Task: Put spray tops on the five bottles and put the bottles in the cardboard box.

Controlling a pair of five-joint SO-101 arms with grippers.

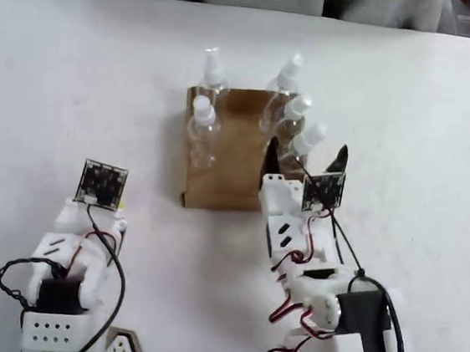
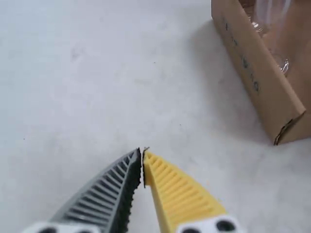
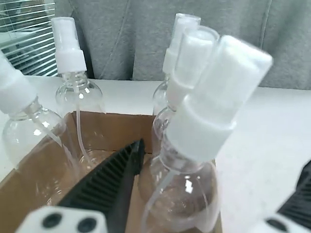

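The right gripper point(image 1: 305, 154) has its two black fingers spread wide apart, one on each side of a bottle point(image 1: 305, 146) that stands at the near right corner of the cardboard box point(image 1: 226, 179). In the right wrist view the bottle point(image 3: 187, 189) sits between the fingers of the right gripper point(image 3: 223, 160). One black finger point(image 3: 114, 177) is just beside its clear body and the other is at the far side, with a gap on both sides, so the fingers are not clamped on it. Its white spray top point(image 3: 218, 102) rises above the fingertips.

Beyond the fingertips, two more bottles point(image 3: 163, 121) point(image 3: 160, 94) line up behind the first one. Away to the side of the near black finger, two others point(image 3: 73, 92) point(image 3: 29, 136) stand along the opposite wall of the box. All five bottles carry white spray tops.

The left gripper point(image 2: 142, 158) is closed on nothing. Its grey finger point(image 2: 104, 194) and yellow finger point(image 2: 177, 194) meet at the tips, just above the bare white table point(image 2: 97, 73). The corner of the cardboard box point(image 2: 257, 82) lies ahead of these fingertips and off to the yellow finger's side, well apart from them. The base of one clear bottle point(image 2: 272, 29) is visible inside it.
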